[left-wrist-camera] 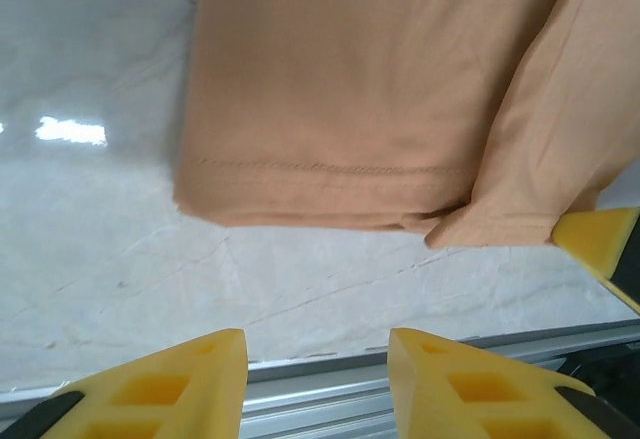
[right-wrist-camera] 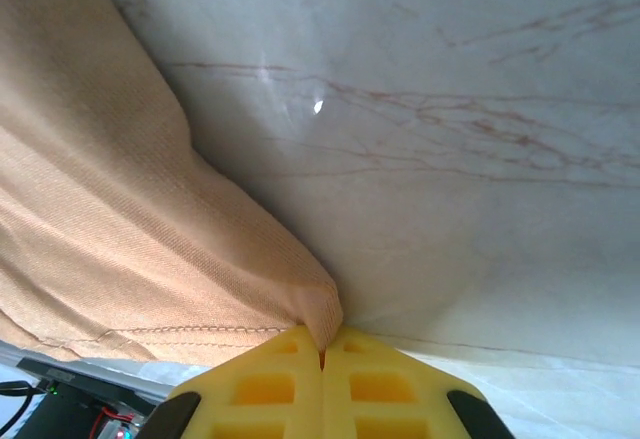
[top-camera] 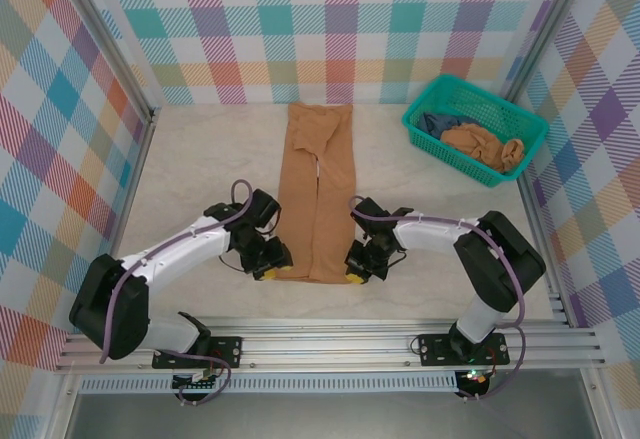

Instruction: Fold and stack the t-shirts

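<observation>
A tan-brown t-shirt [top-camera: 318, 191] lies folded into a long narrow strip down the middle of the table, its hem nearest the arms. My right gripper [top-camera: 354, 273] is shut on the hem's right corner [right-wrist-camera: 322, 311], with cloth pinched between its yellow fingers [right-wrist-camera: 270, 384]. My left gripper [top-camera: 270, 269] is open just off the hem's left corner; the hem [left-wrist-camera: 320, 184] lies beyond its spread yellow fingers [left-wrist-camera: 170, 384], with bare table between them. Another tan t-shirt [top-camera: 487, 146] sits crumpled in the basket.
A teal mesh basket [top-camera: 430, 109] stands at the back right, holding the crumpled shirt and some dark blue cloth [top-camera: 437, 124]. An aluminium rail [top-camera: 330, 339] runs along the table's near edge. Checked walls close in the left, back and right sides.
</observation>
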